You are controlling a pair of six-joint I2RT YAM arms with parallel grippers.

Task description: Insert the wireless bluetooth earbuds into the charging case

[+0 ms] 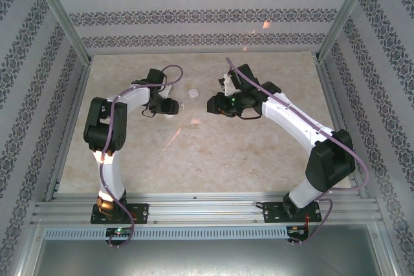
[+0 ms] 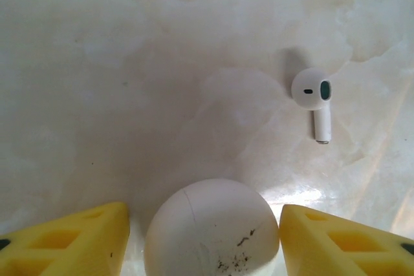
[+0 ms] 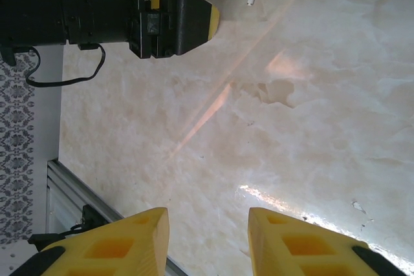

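left gripper (image 2: 204, 224) spread wide, straddling round case (image 2: 210, 250)

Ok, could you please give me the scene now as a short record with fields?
left gripper: jaws on either side of the round white case; contact unclear
right gripper: jaws open, nothing between them
earbud: lying loose on the table, beyond the case, apart from it
task state: this earbud not yet in a case
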